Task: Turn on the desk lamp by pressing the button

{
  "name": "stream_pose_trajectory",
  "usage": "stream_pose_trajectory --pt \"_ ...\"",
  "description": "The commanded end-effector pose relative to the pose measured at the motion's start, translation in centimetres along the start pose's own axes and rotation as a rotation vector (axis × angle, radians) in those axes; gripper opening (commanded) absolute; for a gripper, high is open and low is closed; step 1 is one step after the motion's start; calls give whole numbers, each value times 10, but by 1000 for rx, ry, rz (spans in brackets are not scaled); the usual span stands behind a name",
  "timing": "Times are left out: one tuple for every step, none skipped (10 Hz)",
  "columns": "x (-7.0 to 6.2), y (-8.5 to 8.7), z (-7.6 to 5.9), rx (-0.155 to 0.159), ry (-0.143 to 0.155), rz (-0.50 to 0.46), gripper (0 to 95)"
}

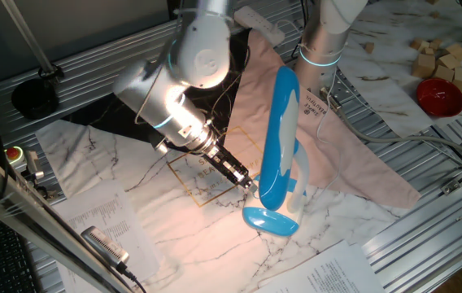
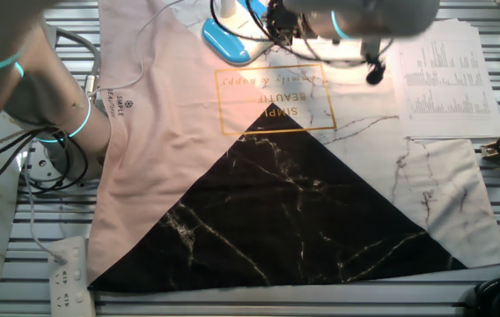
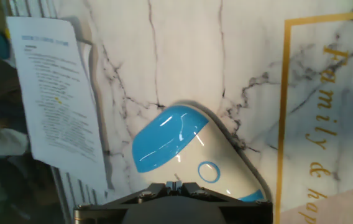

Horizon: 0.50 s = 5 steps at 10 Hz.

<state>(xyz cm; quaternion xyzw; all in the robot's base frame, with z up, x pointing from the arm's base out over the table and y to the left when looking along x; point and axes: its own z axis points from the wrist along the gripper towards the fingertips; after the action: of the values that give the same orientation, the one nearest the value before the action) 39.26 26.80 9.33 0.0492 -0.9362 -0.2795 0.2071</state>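
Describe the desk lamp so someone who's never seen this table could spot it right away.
Start at the marble-patterned cloth covering the table, then find the robot arm's gripper reaching down over it. Right beside that gripper stands the desk lamp, on a blue oval base. It is the only glossy sky-blue and white thing there, with a long rounded head pointing up, unlike the flat printed papers nearby.

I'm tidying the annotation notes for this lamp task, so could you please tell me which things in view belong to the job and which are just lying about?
Belongs to the job:
desk lamp
its round button
gripper

Just lying about:
red bowl
wooden blocks
printed sheet
power strip
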Motion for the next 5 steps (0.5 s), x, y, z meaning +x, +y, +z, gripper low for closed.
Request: stream_pose_trajectory --pt "-9 -5 -2 162 -184 -89 0" --pt "-10 -6 -2 172 -192 -96 0" --pt "-11 -6 -3 173 -194 -100 0" --pt "-12 -7 -3 173 -197 -102 0" --pt "-12 -7 -3 173 -199 -102 0"
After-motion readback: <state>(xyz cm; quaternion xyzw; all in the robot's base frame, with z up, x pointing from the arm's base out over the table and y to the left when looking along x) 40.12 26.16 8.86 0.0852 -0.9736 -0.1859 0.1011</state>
